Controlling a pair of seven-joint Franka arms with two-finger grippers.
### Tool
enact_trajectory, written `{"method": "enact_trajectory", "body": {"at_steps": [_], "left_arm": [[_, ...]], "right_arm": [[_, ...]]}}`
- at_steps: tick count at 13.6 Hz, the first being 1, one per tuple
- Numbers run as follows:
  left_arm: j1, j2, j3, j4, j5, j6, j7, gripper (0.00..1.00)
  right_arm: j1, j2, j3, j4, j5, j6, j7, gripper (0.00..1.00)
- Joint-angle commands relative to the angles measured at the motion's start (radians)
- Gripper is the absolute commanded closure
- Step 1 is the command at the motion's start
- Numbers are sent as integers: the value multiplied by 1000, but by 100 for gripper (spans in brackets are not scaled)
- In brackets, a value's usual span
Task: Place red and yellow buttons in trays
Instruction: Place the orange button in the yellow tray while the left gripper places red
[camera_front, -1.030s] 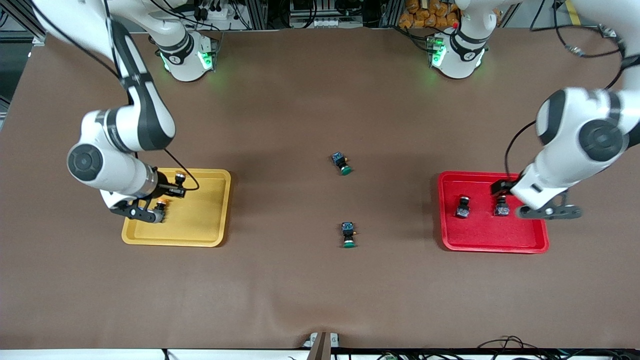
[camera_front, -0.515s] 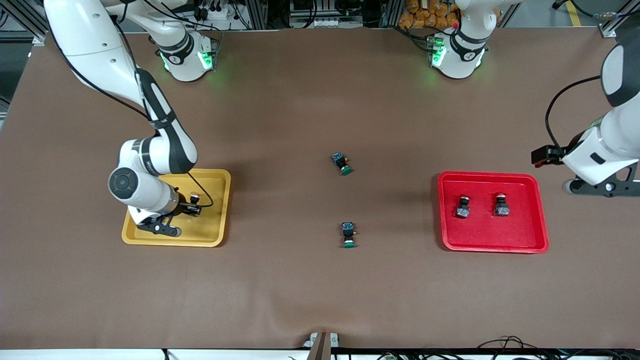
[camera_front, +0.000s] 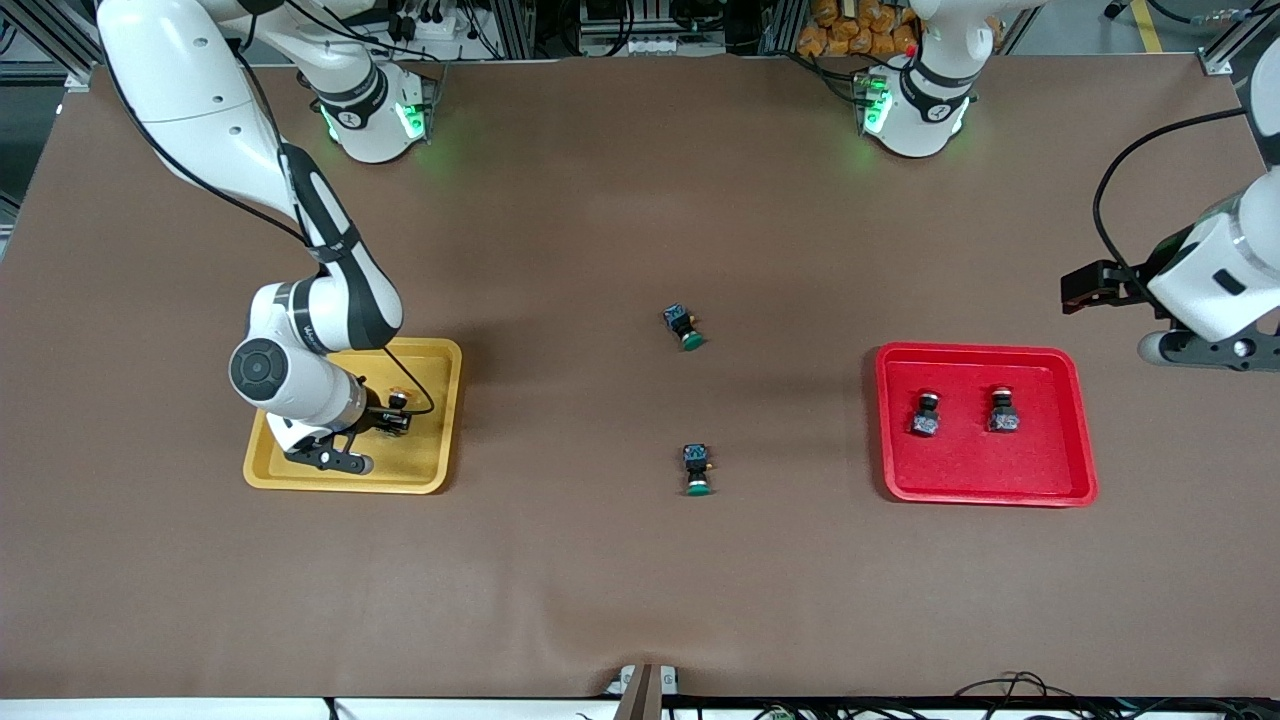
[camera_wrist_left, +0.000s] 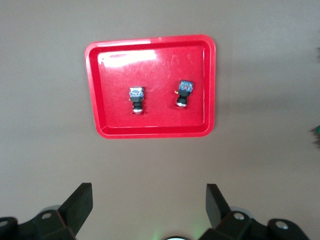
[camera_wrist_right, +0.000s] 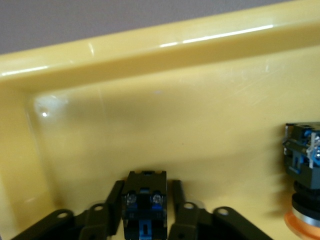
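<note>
Though creased, brown tabletop (camera_front: 620, 560) (cluttered backdrop)

A wide brown table (camera_front: 600, 580) fills most of the front view. Along its top edge run metal frames (camera_front: 520, 25) and tangled black cables (camera_front: 440, 25).

You are looking down from high across the brown table (camera_front: 600, 580) at both bases. Your left wrist camera is hanging well above the shallow red plastic tray (camera_wrist_left: 100, 90), which the front view shares (camera_front: 985, 490); your right wrist camera is sitting close inside the shallow yellow plastic tray (camera_wrist_right: 150, 55).
</note>
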Motion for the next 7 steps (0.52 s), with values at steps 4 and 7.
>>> {"method": "enact_trajectory", "body": {"at_steps": [4,7], "left_arm": [[-3,0,0,30,-25,-21,-4,0],[-12,-52,16,28,-25,-21,-51,0]], "right_arm": [[-51,-158,0,-2,11,-240,-121,0],[-138,-316,0,-4,9,-418,-254,0]]}}
